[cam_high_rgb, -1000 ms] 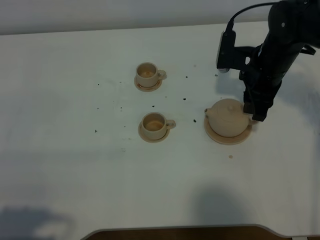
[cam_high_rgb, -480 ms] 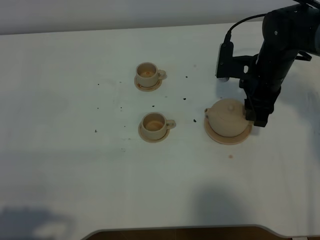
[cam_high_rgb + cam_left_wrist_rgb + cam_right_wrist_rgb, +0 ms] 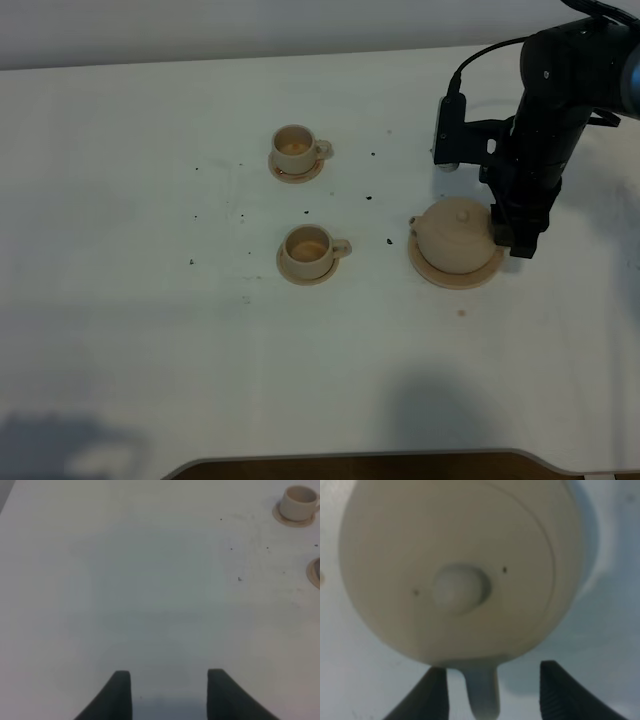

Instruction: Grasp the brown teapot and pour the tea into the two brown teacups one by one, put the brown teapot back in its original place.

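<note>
The brown teapot (image 3: pixel 455 238) is seated on its wide saucer (image 3: pixel 440 278), its loop handle (image 3: pixel 482 695) flanked but left untouched by the wide-open right gripper (image 3: pixel 494 680).

- teapot (image 3: pixel 455 238): smooth tan ceramic, faint sheen
- 2 teacups (image 3: pixel 306 246): same smooth beige ceramic
- table (image 3: pixel 150 330): matt white, smooth
- right gripper (image 3: pixel 520 238): matt black, apparently plastic

Ext high, looks down on table (image 3: pixel 150 350); R wrist close over teapot (image 3: pixel 455 570); L wrist low, shares teacup (image 3: pixel 298 502) w/ ext.
</note>
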Action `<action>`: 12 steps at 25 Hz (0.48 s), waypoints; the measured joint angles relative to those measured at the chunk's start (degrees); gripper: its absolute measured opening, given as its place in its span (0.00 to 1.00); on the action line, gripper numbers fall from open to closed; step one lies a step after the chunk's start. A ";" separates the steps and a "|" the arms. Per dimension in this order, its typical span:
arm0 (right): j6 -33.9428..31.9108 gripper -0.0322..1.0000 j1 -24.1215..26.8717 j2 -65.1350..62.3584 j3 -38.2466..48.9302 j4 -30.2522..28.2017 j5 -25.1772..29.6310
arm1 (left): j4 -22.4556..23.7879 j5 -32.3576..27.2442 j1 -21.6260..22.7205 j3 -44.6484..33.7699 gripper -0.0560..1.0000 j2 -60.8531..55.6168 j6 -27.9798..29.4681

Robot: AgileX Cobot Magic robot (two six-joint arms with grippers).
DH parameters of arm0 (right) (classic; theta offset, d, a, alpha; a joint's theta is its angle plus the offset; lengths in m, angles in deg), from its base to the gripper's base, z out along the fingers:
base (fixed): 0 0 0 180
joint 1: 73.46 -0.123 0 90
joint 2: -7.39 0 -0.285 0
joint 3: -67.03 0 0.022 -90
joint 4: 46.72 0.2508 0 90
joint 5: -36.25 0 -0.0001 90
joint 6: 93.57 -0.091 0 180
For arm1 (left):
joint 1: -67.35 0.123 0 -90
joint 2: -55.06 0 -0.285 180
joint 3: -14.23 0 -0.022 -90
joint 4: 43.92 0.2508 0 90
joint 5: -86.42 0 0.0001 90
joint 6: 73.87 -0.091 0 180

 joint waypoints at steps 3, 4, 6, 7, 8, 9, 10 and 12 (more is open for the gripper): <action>-0.05 0.45 0.00 0.15 0.00 -0.18 -0.12 | 0.00 0.00 0.00 0.00 0.40 0.00 0.00; -0.21 0.45 0.00 0.15 0.00 -0.18 -0.19 | 0.00 0.00 0.00 0.00 0.40 0.00 0.00; -0.21 0.45 0.00 0.15 0.00 -0.25 -0.19 | 0.00 0.00 0.00 0.00 0.40 0.00 0.00; -0.21 0.45 -0.06 0.15 0.00 -0.36 -0.23 | 0.00 0.00 0.00 0.00 0.40 0.00 0.00; -0.21 0.45 -0.18 0.15 0.00 -0.49 -0.23 | 0.00 0.00 0.00 0.00 0.40 0.00 0.00; -0.21 0.45 -0.18 0.15 0.00 -0.86 -0.23 | 0.00 0.00 0.00 0.00 0.40 0.00 0.00; -0.21 0.45 -0.18 0.15 0.00 -0.86 -0.23 | 0.00 0.00 0.00 0.00 0.40 0.00 0.00; -0.21 0.44 -0.57 0.15 0.00 -1.27 -0.23 | 0.00 0.00 0.00 0.00 0.40 0.00 0.00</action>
